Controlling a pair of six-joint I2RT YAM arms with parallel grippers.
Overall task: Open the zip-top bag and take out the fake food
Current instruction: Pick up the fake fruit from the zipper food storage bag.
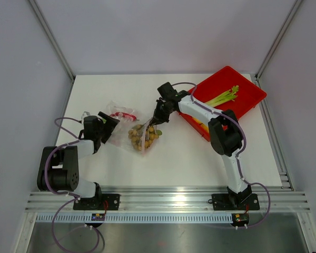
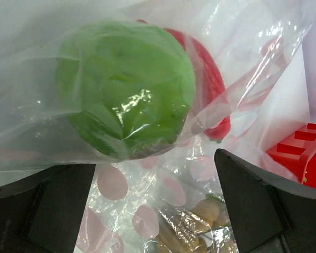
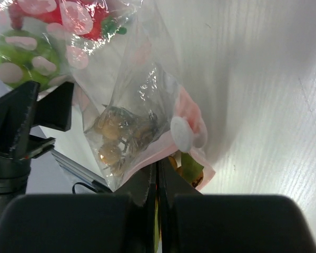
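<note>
Left gripper (image 2: 155,174) at left end of zip-top bag (image 1: 127,126): fingers spread wide, film draped between them, so you see no pinch. Green round fruit (image 2: 126,89) fills that end. Bag lies mid-table (image 1: 189,158), away from every table edge, with open tabletop on bag's near side. Tan balls (image 1: 139,136) bunched at bag's right end. Bag print: pale pink ovals. Right gripper (image 3: 158,176) at bag's right edge, fingers pressed together on film. Red tray (image 1: 250,95) well right of bag, celery stalk (image 1: 224,96) inside.
</note>
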